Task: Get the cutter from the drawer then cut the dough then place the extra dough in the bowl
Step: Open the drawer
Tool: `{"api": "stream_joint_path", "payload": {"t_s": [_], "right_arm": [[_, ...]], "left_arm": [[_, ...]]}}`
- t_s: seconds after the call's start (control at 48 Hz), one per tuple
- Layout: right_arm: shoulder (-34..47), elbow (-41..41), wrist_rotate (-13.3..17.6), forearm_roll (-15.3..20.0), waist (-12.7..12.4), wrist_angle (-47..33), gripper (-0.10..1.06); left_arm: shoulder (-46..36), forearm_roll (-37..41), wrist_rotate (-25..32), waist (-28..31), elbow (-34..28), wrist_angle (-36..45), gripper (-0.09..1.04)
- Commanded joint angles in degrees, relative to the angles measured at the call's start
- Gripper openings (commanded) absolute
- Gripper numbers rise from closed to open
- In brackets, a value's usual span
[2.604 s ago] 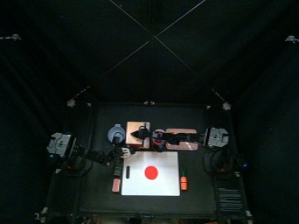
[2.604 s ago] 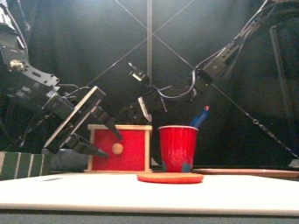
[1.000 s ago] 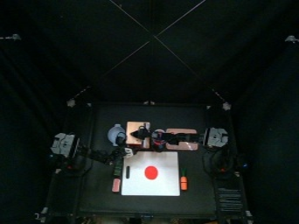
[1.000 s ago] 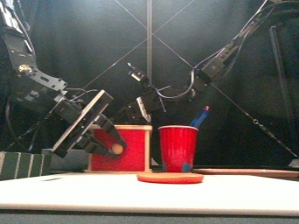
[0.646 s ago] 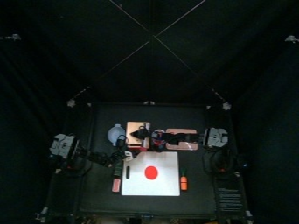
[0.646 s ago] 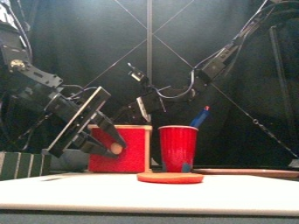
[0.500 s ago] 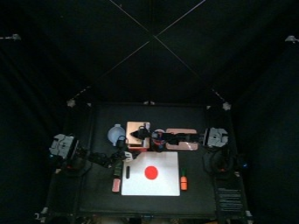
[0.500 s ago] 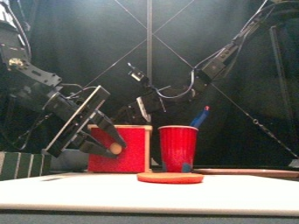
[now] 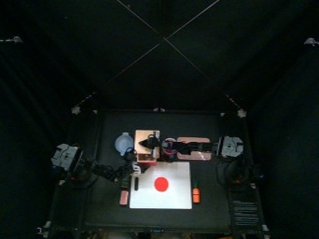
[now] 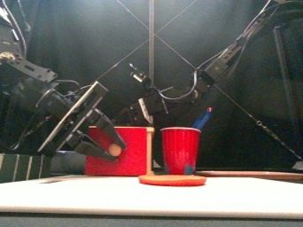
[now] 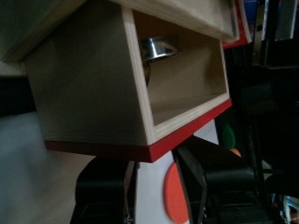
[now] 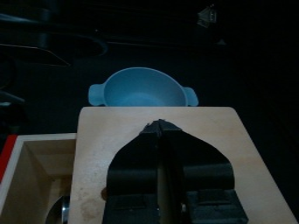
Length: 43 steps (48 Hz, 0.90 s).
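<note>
Desk [image 9: 104, 217] under black curtains [image 9: 75, 65]
Left end effector [image 10: 106, 148] pinches drawer knob [image 10: 115, 151]; right end effector [image 12: 158, 128], pressed together, on box [image 12: 216, 140].

Open drawer, hemmed in at the front and from above

The drawer [image 11: 176, 83] of the wooden box [image 12: 117, 131] gapes, leaving open room over the cutter [image 11: 160, 48] at its inner end. The left gripper [image 11: 149, 166] blocks the front, its fingers [image 11: 205, 179] clamped on the red drawer front [image 10: 124, 151]. The right gripper [image 12: 162, 129] presses on the box top, fingers together, crowding the way down. The red cup [image 10: 180, 149] stands just beside the box, and the bowl [image 12: 140, 87] is at its other side. Around the dough [image 9: 159, 183], the white board [image 9: 181, 198] lies bare.
</note>
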Motion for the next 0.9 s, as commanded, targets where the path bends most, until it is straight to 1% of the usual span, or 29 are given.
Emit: {"api": "stream_joint_path", "payload": {"t_s": [0.021, 0.896], "right_arm": [[-0.8, -0.1, 0.0, 0.1, 0.1, 0.1, -0.01], [-0.9, 0.1, 0.0, 0.1, 0.1, 0.1, -0.01]], "left_arm": [[-0.8, -0.1, 0.0, -1.2, -0.6, 0.2, 0.63], [-0.8, -0.6, 0.1, -3.8, -0.2, 0.2, 0.62]]}}
